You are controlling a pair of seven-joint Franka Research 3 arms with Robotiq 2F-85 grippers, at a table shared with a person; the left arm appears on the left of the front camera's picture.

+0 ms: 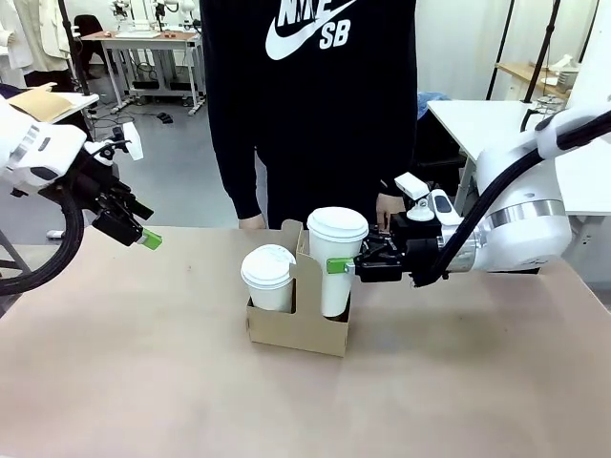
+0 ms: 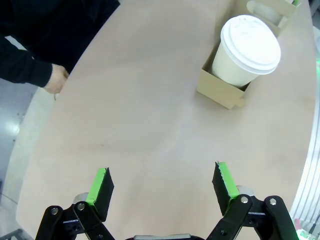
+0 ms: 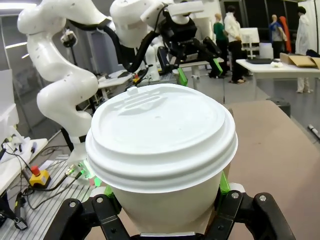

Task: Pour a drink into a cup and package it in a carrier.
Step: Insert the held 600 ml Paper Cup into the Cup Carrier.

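The room is bright, with light from above. Soft, faint shadows sit on the bench (image 1: 143,382). A white lid (image 3: 160,132) close to the camera looks a bit blurry. Wrist pictures bend at the edges.

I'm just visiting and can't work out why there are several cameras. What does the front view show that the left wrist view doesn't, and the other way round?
Front view alone: the right gripper shut on a cup, which is being lowered into the carrier, and the carrier's upright handle.

Left wrist view alone: the left gripper seen from behind its own open green-padded fingers, hanging above bare table.

Both: the other lidded cup in its carrier pocket, the tan table, and the person's hand at the far edge.
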